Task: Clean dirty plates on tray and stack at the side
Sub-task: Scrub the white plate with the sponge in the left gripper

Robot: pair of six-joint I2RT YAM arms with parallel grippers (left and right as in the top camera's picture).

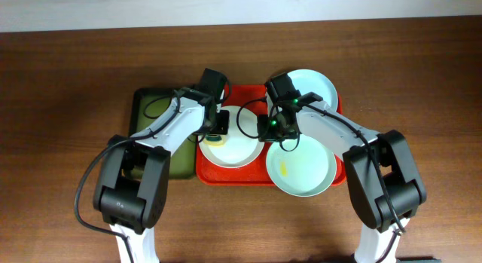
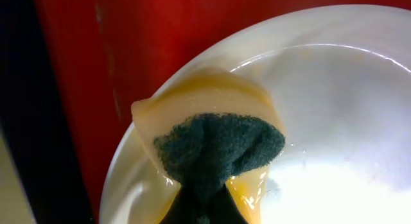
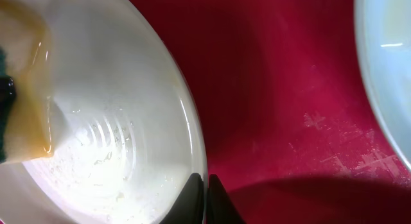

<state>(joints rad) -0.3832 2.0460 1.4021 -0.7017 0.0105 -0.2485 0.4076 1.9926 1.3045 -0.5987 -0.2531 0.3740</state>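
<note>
Item: red tray (image 1: 205,171), set at the middle of the brown table (image 1: 60,82); a dark green basin (image 1: 144,105) is placed just beside its left edge.

Contents: three plates. The white plate (image 1: 237,150) is laid on the left half of the tray; the pale blue plate (image 1: 316,86) is seen at the far right corner, partly covered by the right arm; the mint-green plate (image 1: 305,169) is placed at the near right corner, overhanging the tray's front rim, and a small yellow smear (image 1: 284,169) is carried on its left part.

Left gripper (image 1: 216,133): lowered over the left rim of the white plate; a yellow sponge (image 2: 212,134) with a green scouring face is pinched between its fingers, the pad being creased at the grip; the sponge is pressed against the plate's inner wall, where wet streaks are visible.

Right gripper (image 3: 205,183): positioned at the right edge of the white plate; the fingers are drawn nearly together, and the plate's thin rim is held between them.
</note>
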